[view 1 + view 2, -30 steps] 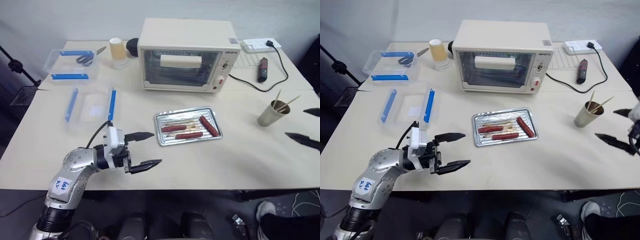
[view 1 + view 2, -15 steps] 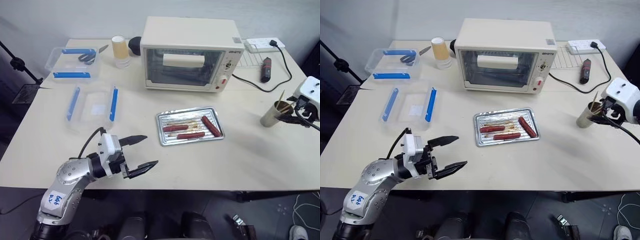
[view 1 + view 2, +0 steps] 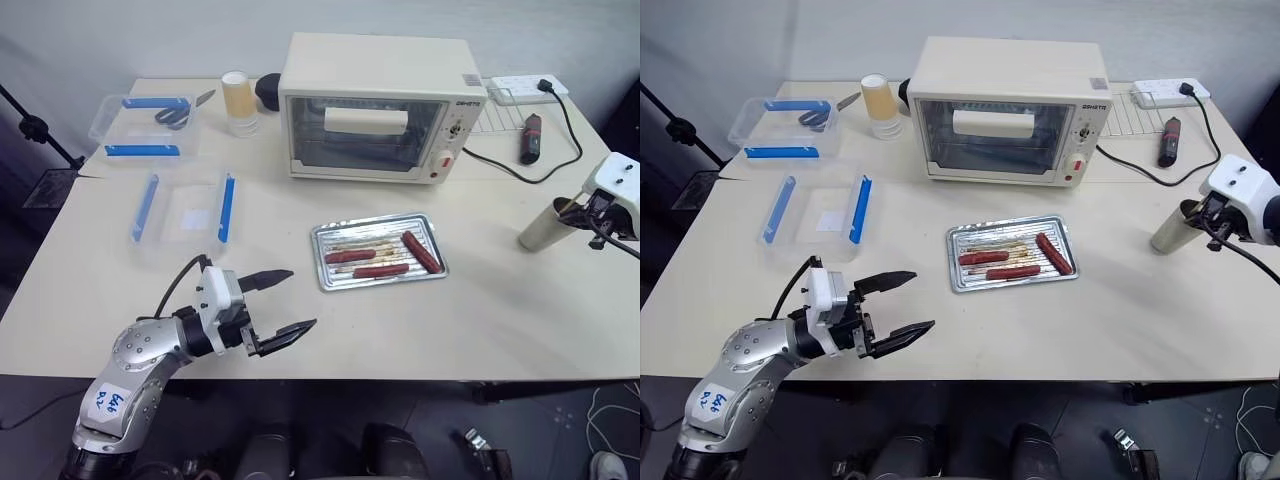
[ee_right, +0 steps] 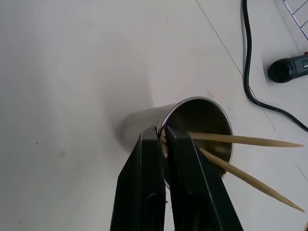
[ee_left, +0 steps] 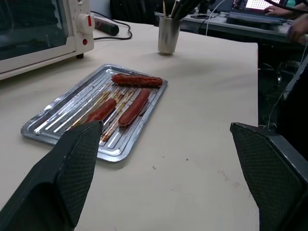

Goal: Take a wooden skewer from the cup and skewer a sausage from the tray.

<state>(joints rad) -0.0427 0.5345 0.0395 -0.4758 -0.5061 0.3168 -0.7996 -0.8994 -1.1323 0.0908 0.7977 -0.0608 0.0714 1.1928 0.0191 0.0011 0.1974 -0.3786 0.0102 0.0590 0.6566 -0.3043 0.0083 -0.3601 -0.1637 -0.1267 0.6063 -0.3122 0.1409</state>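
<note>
The silver cup stands at the table's right side, leaning a little. Two wooden skewers lean out of it, away from my right gripper. That gripper is shut, its tips meeting at the cup's rim. A pale sliver shows between the fingers, and I cannot tell whether it is a skewer or the rim. The metal tray lies at the table's middle, holding three sausages. Near the front edge, left of the tray, my left gripper is open and empty.
A toaster oven stands behind the tray. At the left are clear plastic boxes with blue clips and a yellowish cup. A power strip, a black tool and a cable lie behind the silver cup.
My right gripper came in open from the right edge, reached the cup and shut at its rim. The cup now leans. My left gripper stays open in place.
</note>
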